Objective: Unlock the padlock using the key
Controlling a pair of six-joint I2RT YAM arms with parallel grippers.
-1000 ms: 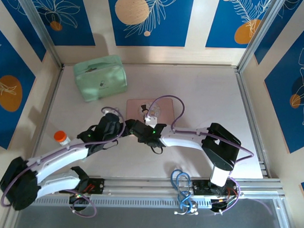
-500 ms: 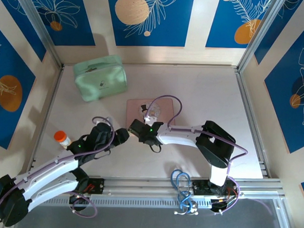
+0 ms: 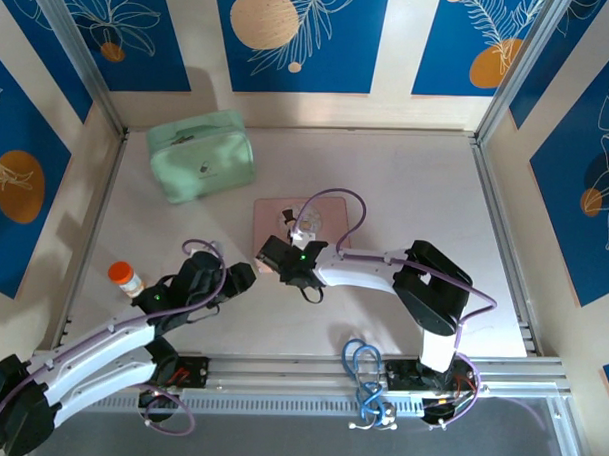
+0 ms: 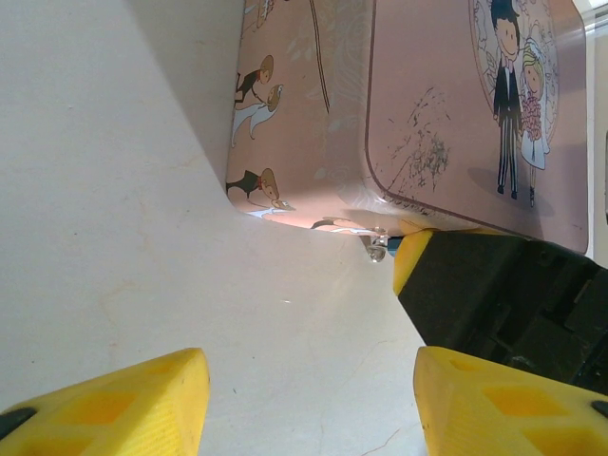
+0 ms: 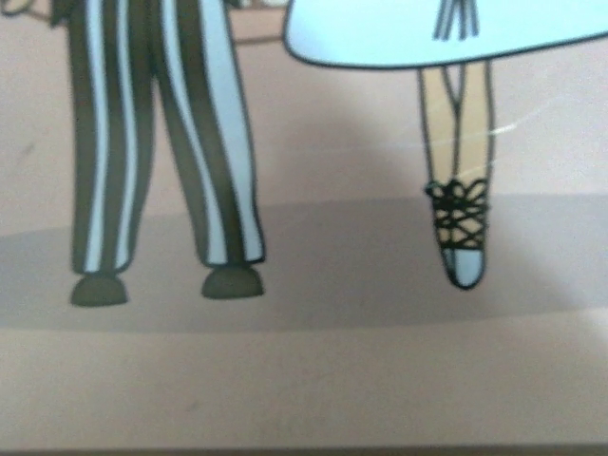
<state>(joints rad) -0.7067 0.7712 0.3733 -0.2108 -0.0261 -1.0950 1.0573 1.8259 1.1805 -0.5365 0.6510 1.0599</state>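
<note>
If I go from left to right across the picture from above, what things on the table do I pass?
orange-capped bottle → mint-green case → pink picture tin

**A:** What is the pink tin (image 4: 446, 104) made of?
**B:** Thin painted metal. It is smooth with a soft sheen, and the lid has fine dark scuffs beside the printed couple. The small silvery fitting (image 4: 377, 250) at its rim is bare, shiny metal.
**A:** And the table (image 4: 114, 190)?
**B:** Pale, matt, faintly scratched.
**A:** The left gripper (image 4: 306, 385)?
**B:** Its pads (image 4: 494, 404) are matt yellow plastic.
**A:** The mint-green case (image 3: 201, 156)?
**B:** Soft and padded, like slightly glossy coated cloth.
</note>
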